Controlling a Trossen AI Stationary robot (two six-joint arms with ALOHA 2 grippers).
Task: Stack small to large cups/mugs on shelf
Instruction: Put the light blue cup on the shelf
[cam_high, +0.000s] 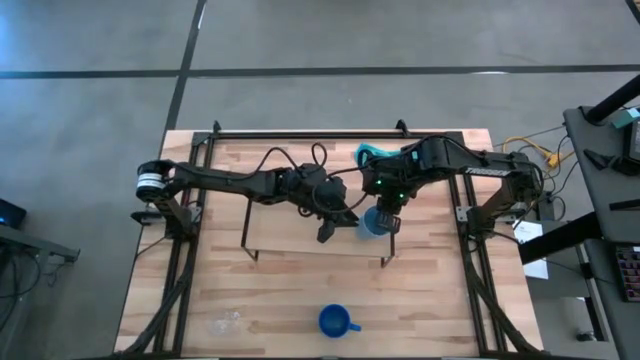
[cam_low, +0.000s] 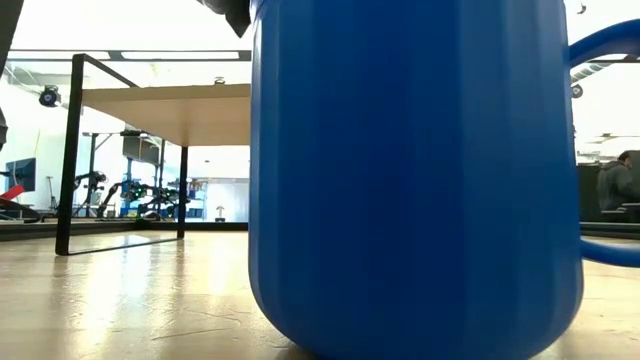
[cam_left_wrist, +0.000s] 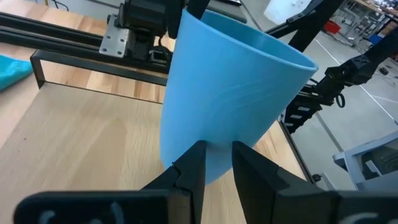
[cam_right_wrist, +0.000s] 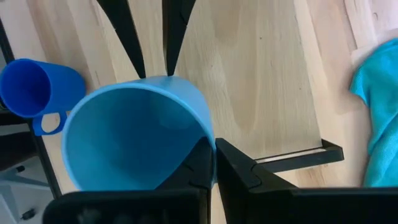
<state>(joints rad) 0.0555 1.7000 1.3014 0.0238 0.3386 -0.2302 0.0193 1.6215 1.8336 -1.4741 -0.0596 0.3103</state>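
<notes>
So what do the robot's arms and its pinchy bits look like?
Both arms are dark, nearly black, built from chunky jointed segments. The left arm has a white-and-black round part at its base and looping black cables near its wrist. The right arm shows small green lights. Each tool ends in two slim, black, pointed fingers.

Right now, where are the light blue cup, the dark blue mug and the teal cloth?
light blue cup (cam_left_wrist: 236, 93): left wrist view, on its outer wall.
dark blue mug (cam_high: 334, 321): high view, on its rim.
teal cloth (cam_right_wrist: 380, 118): right wrist view, on the cloth's middle.
</notes>
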